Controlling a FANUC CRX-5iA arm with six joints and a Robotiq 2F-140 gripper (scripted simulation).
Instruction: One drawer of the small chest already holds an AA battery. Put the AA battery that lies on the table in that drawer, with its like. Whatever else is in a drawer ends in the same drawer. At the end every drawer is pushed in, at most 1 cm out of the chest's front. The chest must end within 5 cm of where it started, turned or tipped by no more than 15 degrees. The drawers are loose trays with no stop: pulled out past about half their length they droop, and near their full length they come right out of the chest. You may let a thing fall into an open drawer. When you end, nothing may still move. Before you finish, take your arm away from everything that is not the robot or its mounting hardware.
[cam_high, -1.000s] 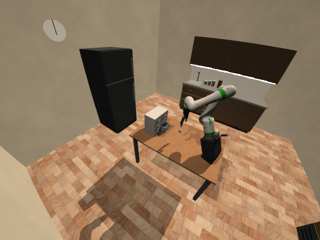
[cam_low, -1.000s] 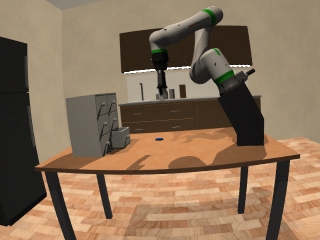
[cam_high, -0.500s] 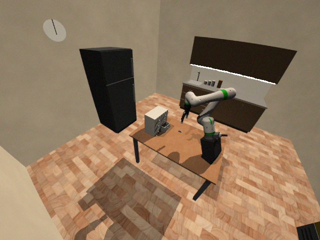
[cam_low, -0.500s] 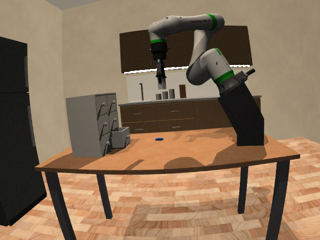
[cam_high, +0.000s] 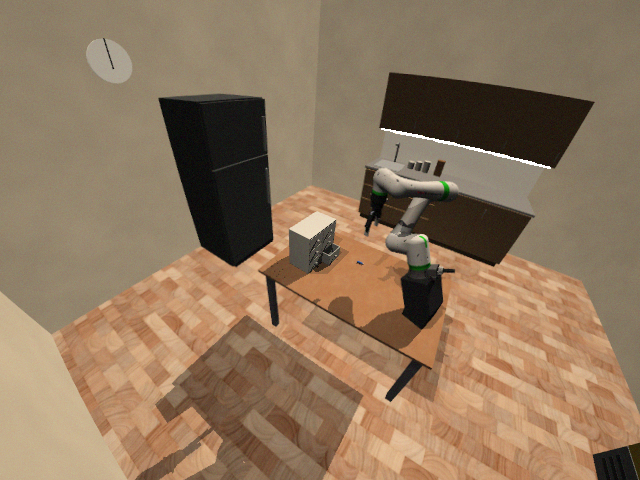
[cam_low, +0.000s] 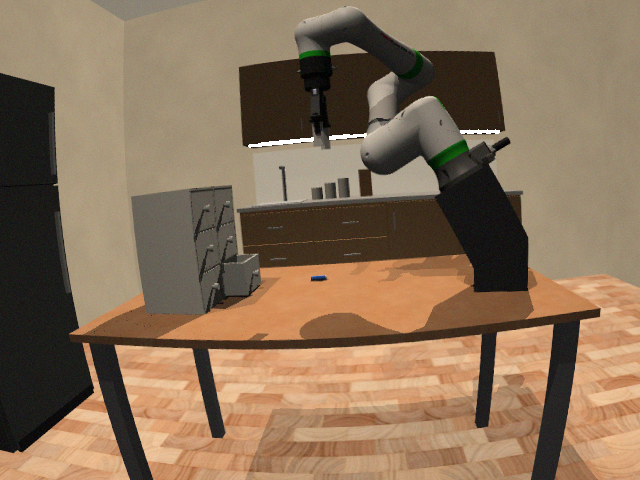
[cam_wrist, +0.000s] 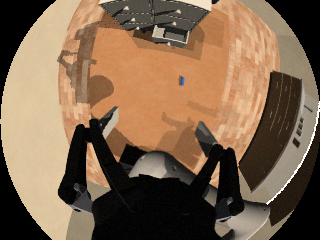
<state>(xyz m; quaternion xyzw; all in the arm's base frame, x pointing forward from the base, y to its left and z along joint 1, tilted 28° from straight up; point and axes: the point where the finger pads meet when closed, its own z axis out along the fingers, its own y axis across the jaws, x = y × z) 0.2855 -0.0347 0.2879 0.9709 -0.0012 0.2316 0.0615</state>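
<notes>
Above the surface (cam_high: 382, 299) (cam_low: 361, 320) (cam_wrist: 145, 75), well inside its edges, the bent arm (cam_high: 413, 211) (cam_low: 398, 129) points downward. The jaws (cam_high: 371, 233) (cam_low: 321, 144) are released, wide apart.

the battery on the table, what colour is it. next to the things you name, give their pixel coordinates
The battery (cam_high: 359, 262) (cam_low: 318, 278) (cam_wrist: 182, 81) is mostly blue, best seen in the exterior view.

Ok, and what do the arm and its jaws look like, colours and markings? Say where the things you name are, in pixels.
The arm (cam_high: 413, 209) (cam_low: 398, 142) is off-white with rounded segments, green bands at several joints and small dark specks. A black coupling joins it to the jaws, which have slim black linkages and flat grey pads (cam_wrist: 109, 123). No sleeve shows.
</notes>
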